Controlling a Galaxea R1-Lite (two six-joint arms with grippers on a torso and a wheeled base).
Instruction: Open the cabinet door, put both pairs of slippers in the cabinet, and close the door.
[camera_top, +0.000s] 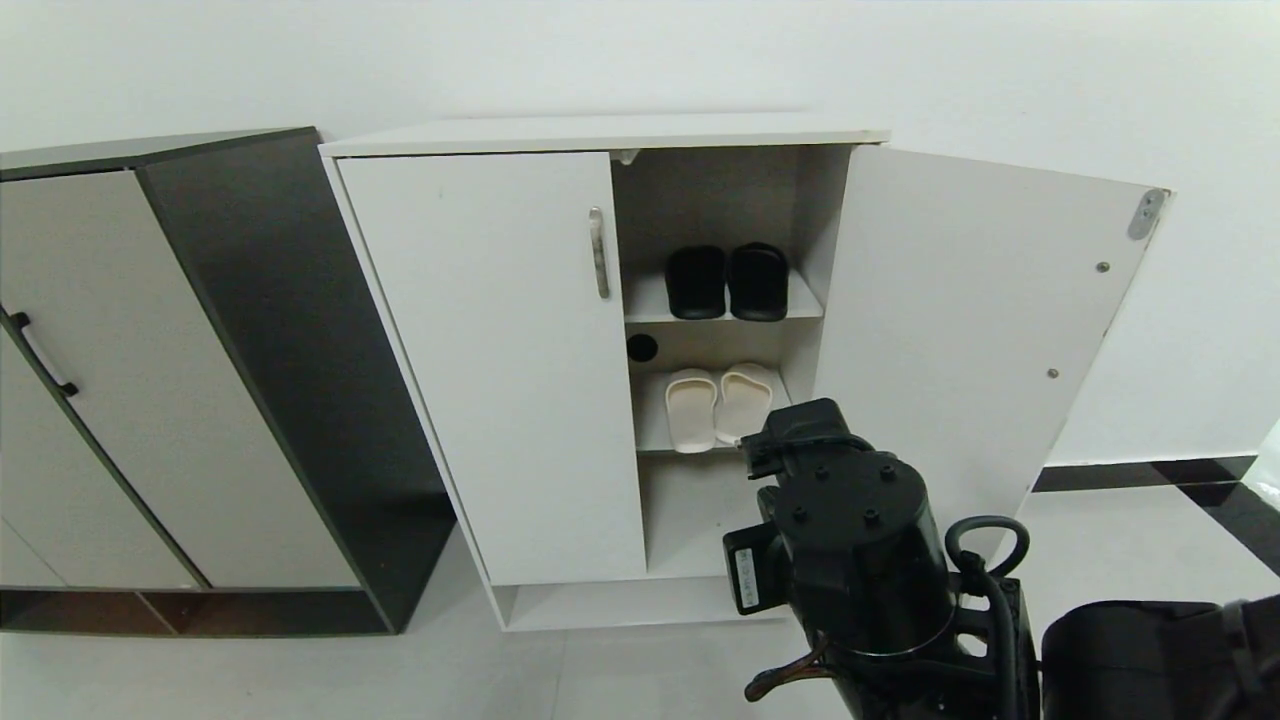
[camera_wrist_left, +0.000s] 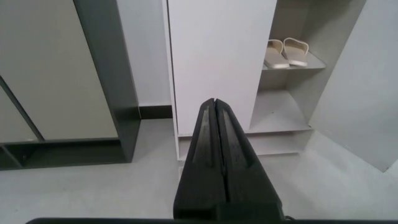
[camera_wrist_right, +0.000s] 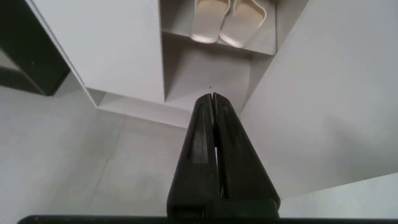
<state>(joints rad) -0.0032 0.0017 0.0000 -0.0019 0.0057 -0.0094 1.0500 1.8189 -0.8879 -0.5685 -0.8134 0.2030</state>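
The white cabinet (camera_top: 600, 135) stands with its right door (camera_top: 960, 320) swung wide and its left door (camera_top: 490, 360) closed. Black slippers (camera_top: 727, 282) sit side by side on the upper shelf. A cream pair (camera_top: 720, 405) lies on the middle shelf, with the bottom compartment bare. My right arm (camera_top: 850, 540) is low in front of the opening, beside the open door. My right gripper (camera_wrist_right: 214, 96) is shut and holds nothing, below the cream slippers (camera_wrist_right: 227, 15). My left gripper (camera_wrist_left: 214, 102) is shut and holds nothing, facing the closed left door with the cream slippers (camera_wrist_left: 286, 53) off to one side.
A dark grey cabinet (camera_top: 250, 330) with a pale door (camera_top: 90, 380) stands a little apart from the white one's left side. Pale floor (camera_top: 300, 670) spreads in front of both. A black skirting strip (camera_top: 1140, 470) runs along the wall behind the open door.
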